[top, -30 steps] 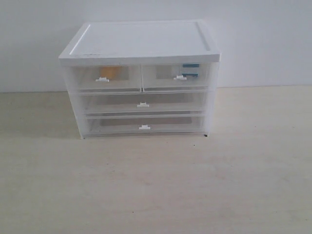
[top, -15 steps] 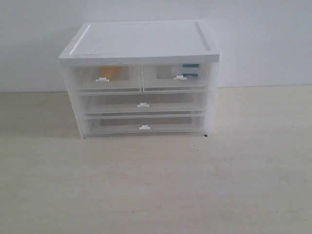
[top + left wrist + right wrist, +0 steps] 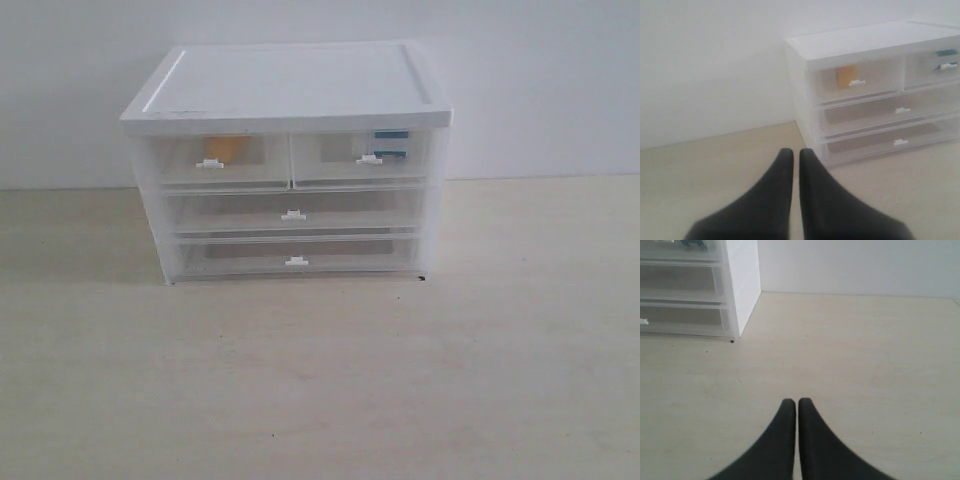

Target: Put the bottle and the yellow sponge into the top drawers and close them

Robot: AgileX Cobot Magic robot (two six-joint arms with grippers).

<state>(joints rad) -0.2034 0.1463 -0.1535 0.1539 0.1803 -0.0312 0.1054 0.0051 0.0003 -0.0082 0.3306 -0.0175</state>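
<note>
Left claw (image 3: 796, 152): its two dark fingers are pressing together on nothing, hovering high over the table (image 3: 320, 400), well apart from the cabinet (image 3: 290, 85).
Right claw (image 3: 797, 402): it is likewise pinching shut and carrying nothing, pointing across bare tabletop past the cabinet's corner.
Cabinet front: it is standing ahead of both claws and facing them; neither arm is showing in the exterior view.
Wider drawers (image 3: 292, 213): both are sitting pushed in.
Left top drawer (image 3: 250, 165): it is lying flush with the frame, holding the yellow sponge (image 3: 222, 148) behind its clear front, just behind the handle.
Right top drawer (image 3: 335, 150): it is also sitting flush, holding the bottle (image 3: 390, 143) toward its outer side.
Sliding axis: the drawers are running front to back, so any closing push is going straight away from the claws.
Nearer arm: the left is facing the sponge's drawer, the right is facing the bottle's side.
Judgement: both things are looking stowed and both fronts closed, so nothing seems to be calling for a further reach.
Wall (image 3: 540, 80): it is rising plain behind the cabinet.
</note>
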